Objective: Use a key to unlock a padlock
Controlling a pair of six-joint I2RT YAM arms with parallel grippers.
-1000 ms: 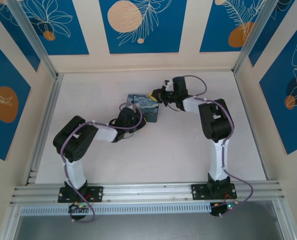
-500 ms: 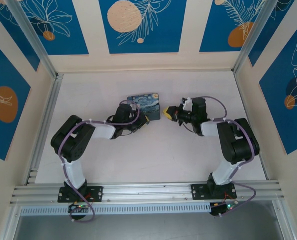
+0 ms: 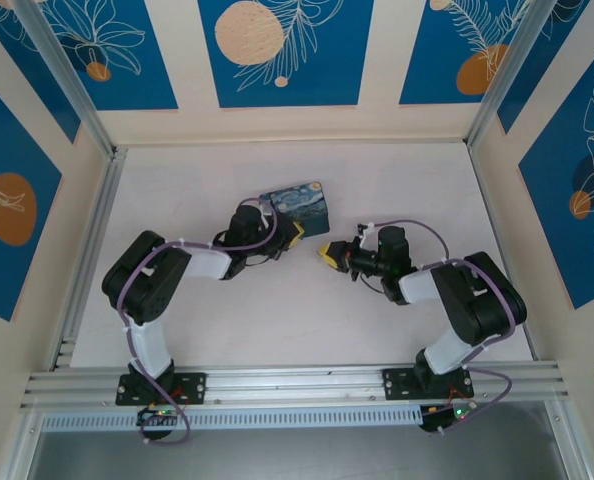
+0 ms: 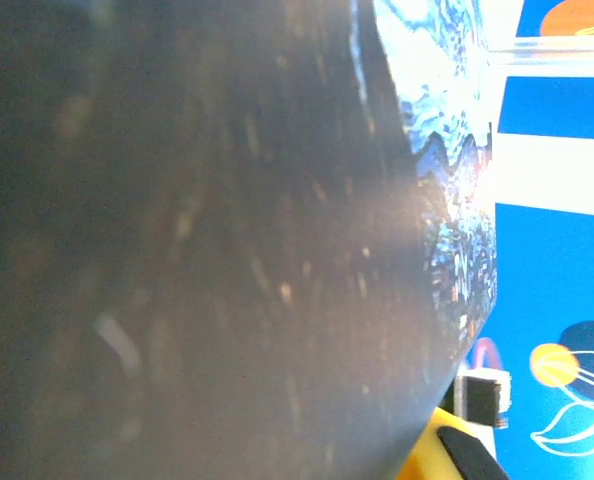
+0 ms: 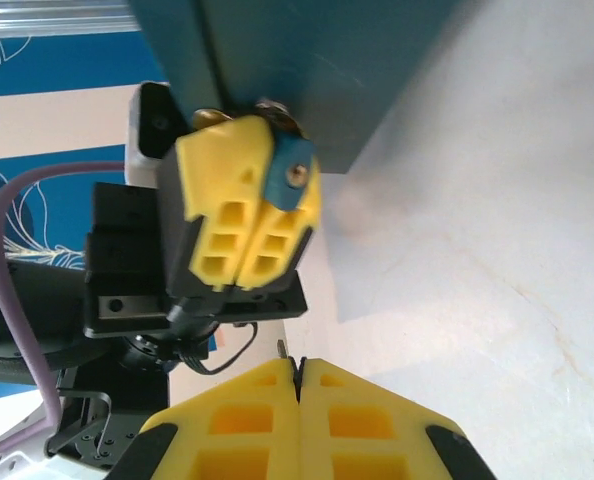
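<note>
Findings at this moment.

My left tool (image 5: 249,190), seen at centre frame in the right wrist view, is clenched. The padlock (image 5: 292,172) sits at its tip, blue body showing on the right side of the yellow fingers (image 5: 227,215), with a small brass-coloured spot facing the camera. It lies hard against the dark front side of the painted box (image 3: 302,203). I judge this a grasp, though the contact faces are hidden.

My right tool (image 5: 299,395), at the bottom edge of the same view, has its fingers pressed together. A thin dark sliver at the seam is, in my judgement, the key (image 5: 296,368). It is too small to confirm. In the overhead view this tool hangs over the desk (image 3: 377,320), right of centre, apart from the left tool.

Risks:
- The key is pinched at the very tips, so an off-axis push on the padlock could pivot it or let it slip out.
- The padlock is held by little material, so insertion force could twist it in the left tool.
- The box touches the left tool and crowds the approach, so a brush could shift it and spoil the alignment.
- The left wrist view is largely blocked by the box, which leaves me little to check alignment with.
</note>
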